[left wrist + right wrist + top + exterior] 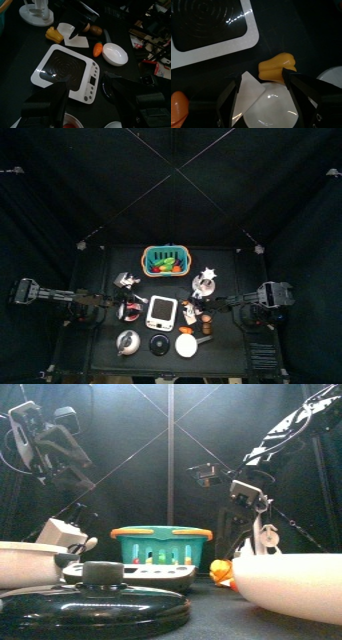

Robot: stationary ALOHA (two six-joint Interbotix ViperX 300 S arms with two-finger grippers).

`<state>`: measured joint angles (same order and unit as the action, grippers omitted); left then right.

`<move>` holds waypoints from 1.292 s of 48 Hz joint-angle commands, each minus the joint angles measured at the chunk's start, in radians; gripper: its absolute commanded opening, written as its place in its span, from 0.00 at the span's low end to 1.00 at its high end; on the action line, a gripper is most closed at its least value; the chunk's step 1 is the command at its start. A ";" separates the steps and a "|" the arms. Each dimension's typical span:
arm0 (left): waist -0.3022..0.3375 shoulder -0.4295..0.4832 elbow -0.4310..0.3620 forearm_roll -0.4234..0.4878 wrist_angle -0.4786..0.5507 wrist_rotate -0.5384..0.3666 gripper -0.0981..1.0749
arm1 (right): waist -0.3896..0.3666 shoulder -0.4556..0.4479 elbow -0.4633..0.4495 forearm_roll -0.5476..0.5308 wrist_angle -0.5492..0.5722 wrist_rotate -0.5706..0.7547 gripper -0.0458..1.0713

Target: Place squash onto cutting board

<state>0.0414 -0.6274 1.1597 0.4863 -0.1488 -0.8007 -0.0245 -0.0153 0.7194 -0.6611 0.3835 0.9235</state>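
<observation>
So the squash (278,67), a stubby yellow lump, is sitting on the black worktop (211,75) just off the corner of the cooktop, not on it. In the right wrist view it's right at the tip of one of the right gripper's (264,82) fingers (296,80), and those fingers are spread wide with nothing pinched between them, just a white scoop-like piece (264,102) lying underneath. You can also catch the end of an orange carrot (178,112) at the edge of that view. From the left wrist camera the squash (54,34) shows up beyond the far corner of the cooktop (67,70), next to that white scoop (67,31) and the right arm's black fingers. Same view has the carrot (98,48) lying beside a white oval dish (115,54), and a white stand thing (36,12) further back. The left gripper (87,97) hangs over the near edge of the cooktop; its fingers are apart and empty. From above, the cooktop (162,312) is roughly mid-worktop with a teal basket (166,258) behind it, a black lid (160,343) and the white dish (186,344) in front. The front camera mostly shows the big black lid (87,604), the teal basket (162,549) and a white bowl edge (287,589) up close.
</observation>
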 commanded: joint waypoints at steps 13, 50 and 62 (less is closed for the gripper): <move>0.048 0.002 -0.009 0.008 -0.012 0.003 0.85 | 0.006 -0.017 -0.084 -0.043 0.133 -0.003 0.90; 0.072 0.002 0.031 0.009 -0.014 0.003 0.85 | -0.028 0.074 -0.078 -0.061 0.121 -0.002 0.91; 0.072 0.002 0.031 0.009 -0.014 0.003 0.85 | -0.034 0.098 -0.083 -0.048 0.121 -0.002 0.91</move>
<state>0.1120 -0.6274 1.2026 0.4939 -0.1549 -0.7992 -0.0537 0.0951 0.6519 -0.7133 0.5077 0.9204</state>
